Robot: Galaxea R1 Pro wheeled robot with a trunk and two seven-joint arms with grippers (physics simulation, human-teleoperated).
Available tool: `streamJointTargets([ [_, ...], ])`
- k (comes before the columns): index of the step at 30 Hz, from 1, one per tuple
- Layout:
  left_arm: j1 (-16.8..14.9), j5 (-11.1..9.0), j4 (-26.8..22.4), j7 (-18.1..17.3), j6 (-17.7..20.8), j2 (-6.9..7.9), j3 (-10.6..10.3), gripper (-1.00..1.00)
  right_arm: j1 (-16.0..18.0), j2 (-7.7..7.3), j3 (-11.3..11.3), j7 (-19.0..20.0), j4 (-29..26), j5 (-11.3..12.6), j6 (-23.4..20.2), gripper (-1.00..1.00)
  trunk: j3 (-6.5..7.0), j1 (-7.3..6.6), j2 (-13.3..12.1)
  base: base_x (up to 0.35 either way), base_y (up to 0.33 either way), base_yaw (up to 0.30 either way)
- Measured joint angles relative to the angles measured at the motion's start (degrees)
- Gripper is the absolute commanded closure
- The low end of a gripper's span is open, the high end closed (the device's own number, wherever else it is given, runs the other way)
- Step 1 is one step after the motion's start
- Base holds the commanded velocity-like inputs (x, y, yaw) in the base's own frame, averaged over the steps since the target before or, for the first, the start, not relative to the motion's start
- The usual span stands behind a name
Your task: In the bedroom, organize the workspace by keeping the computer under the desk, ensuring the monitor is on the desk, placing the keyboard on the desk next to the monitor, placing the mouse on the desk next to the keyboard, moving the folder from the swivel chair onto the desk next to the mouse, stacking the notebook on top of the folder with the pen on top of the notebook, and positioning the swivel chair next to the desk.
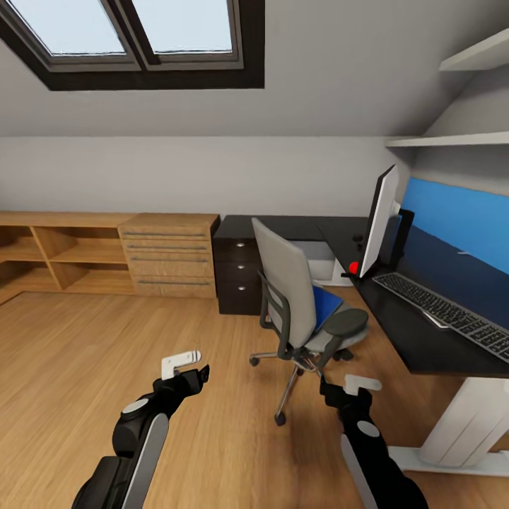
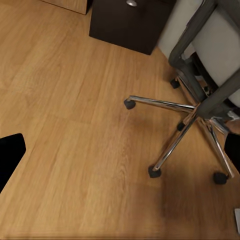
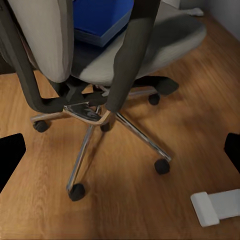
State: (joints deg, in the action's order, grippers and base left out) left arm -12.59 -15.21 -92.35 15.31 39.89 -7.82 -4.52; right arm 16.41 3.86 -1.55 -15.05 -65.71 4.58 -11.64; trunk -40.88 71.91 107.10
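The grey swivel chair [image 1: 293, 293] stands on the wood floor just left of the black-topped desk [image 1: 417, 343]. A blue folder [image 1: 326, 305] lies on its seat, and the folder [image 3: 102, 20] is also in the right wrist view. On the desk stand the monitor [image 1: 378, 220], seen edge-on, and the keyboard [image 1: 445, 311]. A pale computer [image 1: 319, 260] sits under the desk behind the chair. My left gripper [image 1: 199, 372] hovers open over bare floor left of the chair base [image 2: 192, 117]. My right gripper [image 1: 329, 387] is open, low by the chair's chrome base [image 3: 95, 117]. Mouse, notebook and pen are out of view.
A dark three-drawer cabinet [image 1: 237, 277] stands behind the chair, with low light-wood cabinets [image 1: 170, 254] along the back wall. The desk's white pedestal leg [image 1: 470, 424] and its foot [image 3: 217, 206] are close on the right. Open floor stretches to the left.
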Motion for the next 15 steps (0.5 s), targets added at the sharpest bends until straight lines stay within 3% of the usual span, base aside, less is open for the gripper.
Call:
streamJointTargets([
  [5,0.11,0.00,0.00,0.06,0.00,0.00,-0.01,-1.00,-0.09,0.04,-0.15,0.05,-0.11,0.77,0.39,-1.00,-0.90,1.10,2.01,0.000,0.000,0.000],
  [10,0.12,0.00,0.04,0.07,0.00,0.00,-0.01,-1.00,-0.10,0.04,-0.16,-0.03,-0.04,3.33,0.75,-1.00,-1.80,2.20,4.01,0.000,0.000,0.000],
  [15,0.11,0.00,0.05,0.07,0.06,0.00,-0.01,-1.00,-0.10,0.04,-0.16,-0.01,0.15,3.51,0.91,-1.00,-2.69,3.30,6.02,0.000,0.000,0.000],
])
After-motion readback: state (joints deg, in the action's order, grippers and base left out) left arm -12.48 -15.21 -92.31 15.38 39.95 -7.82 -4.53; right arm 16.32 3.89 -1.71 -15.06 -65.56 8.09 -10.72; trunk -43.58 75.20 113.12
